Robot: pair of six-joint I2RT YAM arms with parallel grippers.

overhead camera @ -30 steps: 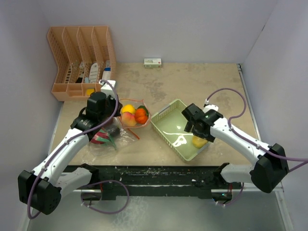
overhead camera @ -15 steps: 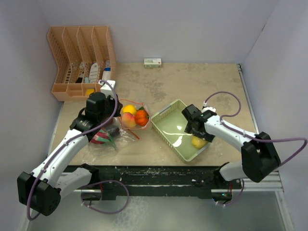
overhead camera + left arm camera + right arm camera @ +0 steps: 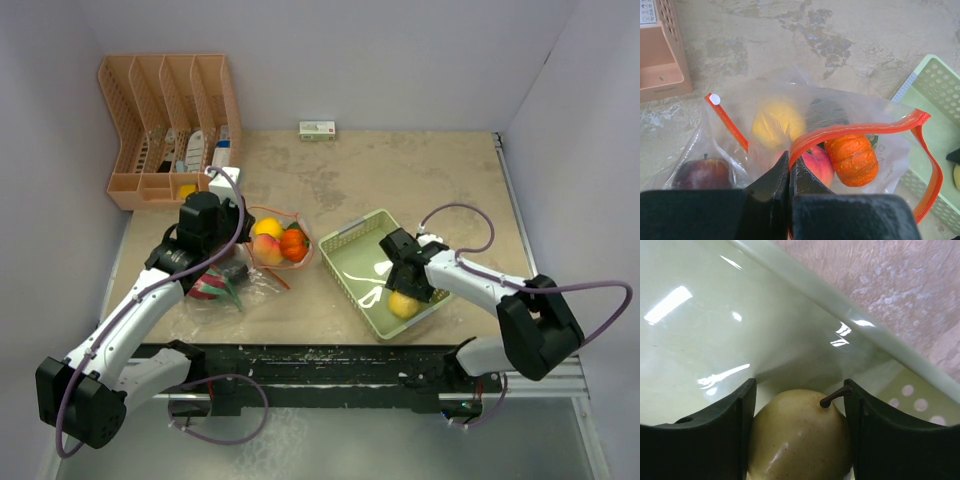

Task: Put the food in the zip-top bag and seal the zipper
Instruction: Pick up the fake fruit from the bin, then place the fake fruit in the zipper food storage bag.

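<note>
The clear zip-top bag (image 3: 262, 270) lies left of centre with its mouth held open. Inside are a yellow fruit (image 3: 777, 122), a peach (image 3: 817, 165) and an orange pumpkin (image 3: 852, 157). My left gripper (image 3: 789, 165) is shut on the orange-red zipper strip (image 3: 860, 131); the white slider (image 3: 715, 99) sits at the far left end of another bag's strip. My right gripper (image 3: 799, 390) is down in the pale green tray (image 3: 350, 235), its fingers pressed on both sides of a yellow pear (image 3: 800, 440), which also shows in the top view (image 3: 403, 304).
An orange desk organizer (image 3: 170, 120) stands at the back left. A small carton (image 3: 317, 128) lies against the back wall. White walls enclose the table on three sides.
My right gripper has moved down into the tray and closed around the pear, and the tray has turned and slid slightly. My left gripper still holds the bag's mouth in place.
</note>
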